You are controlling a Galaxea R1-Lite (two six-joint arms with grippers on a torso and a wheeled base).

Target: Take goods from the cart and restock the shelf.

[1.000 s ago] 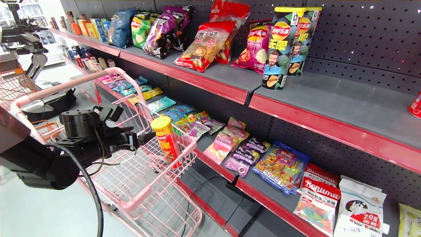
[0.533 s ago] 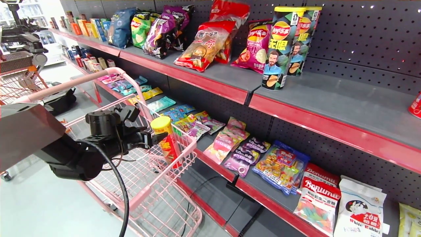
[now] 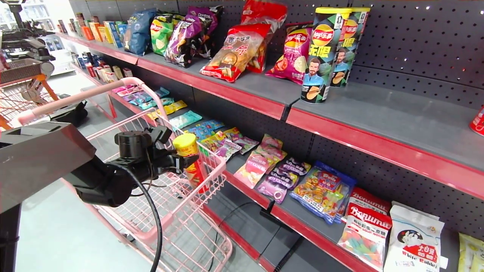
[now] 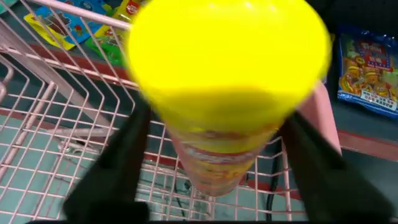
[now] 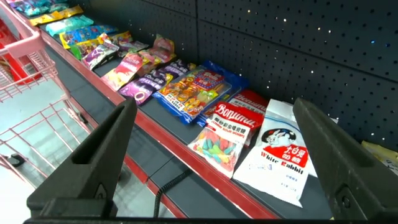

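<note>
Steadily, the left claw [image 3: 188, 161] is closing in on the chip can [image 3: 186, 144] standing inside the cart [image 3: 126, 80], its spread fingers now straddling the can beneath the lid, so a grasp is looking imminent.

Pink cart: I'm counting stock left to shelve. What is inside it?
One yellow-lidded chip can stands inside the pink cart, left gripper open around it. The left arm hides part of the basket floor.

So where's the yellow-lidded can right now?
In the head view, left side: the can stands upright in the pink cart's corner nearest the lower shelf, between the left gripper's open jaws.
</note>
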